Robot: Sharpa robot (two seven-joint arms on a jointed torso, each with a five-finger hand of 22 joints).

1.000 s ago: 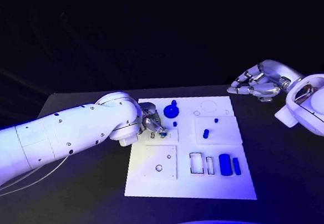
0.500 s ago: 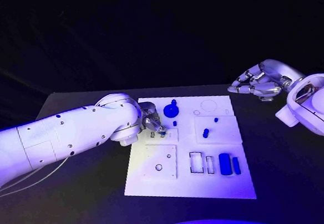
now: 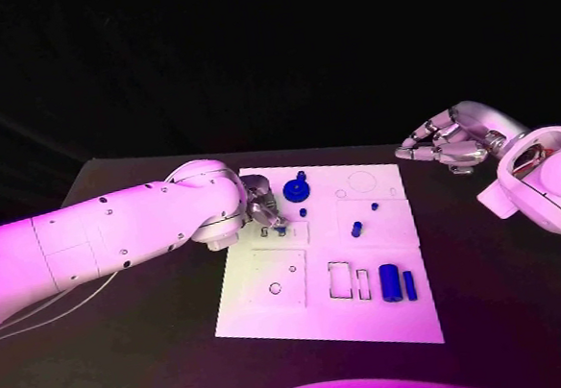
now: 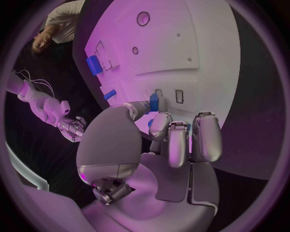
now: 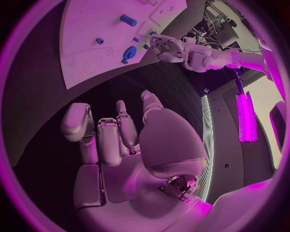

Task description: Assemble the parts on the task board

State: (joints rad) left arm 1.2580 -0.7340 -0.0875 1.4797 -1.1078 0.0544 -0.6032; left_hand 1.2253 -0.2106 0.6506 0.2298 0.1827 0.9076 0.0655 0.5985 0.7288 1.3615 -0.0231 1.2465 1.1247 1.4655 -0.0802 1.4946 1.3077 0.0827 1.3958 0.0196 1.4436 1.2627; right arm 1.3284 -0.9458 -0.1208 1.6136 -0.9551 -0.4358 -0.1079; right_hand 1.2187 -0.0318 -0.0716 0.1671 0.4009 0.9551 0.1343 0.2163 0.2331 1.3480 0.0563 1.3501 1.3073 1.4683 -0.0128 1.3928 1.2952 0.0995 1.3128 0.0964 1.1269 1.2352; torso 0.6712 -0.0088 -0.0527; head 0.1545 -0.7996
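The white task board (image 3: 276, 311) lies in the middle of the black table. My left hand (image 3: 264, 215) hovers over its far left part and pinches a small blue part (image 4: 154, 102) between thumb and finger, just above two small rectangular slots (image 4: 179, 96). A round blue part (image 3: 296, 190) and a short blue peg (image 3: 357, 230) lie further in. A large blue block (image 3: 390, 282) and a thin blue bar (image 3: 409, 285) lie beside two empty rectangular slots (image 3: 339, 281). My right hand (image 3: 448, 145) hangs off the board's far right corner, fingers curled in, holding nothing.
A round hole (image 3: 275, 290) sits in the raised square at the board's near left. In the right wrist view the task board (image 5: 91, 63) lies ahead of my right hand (image 5: 121, 140), with my left hand (image 5: 172, 48) at its edge. Bare black table (image 3: 136, 368) surrounds the board.
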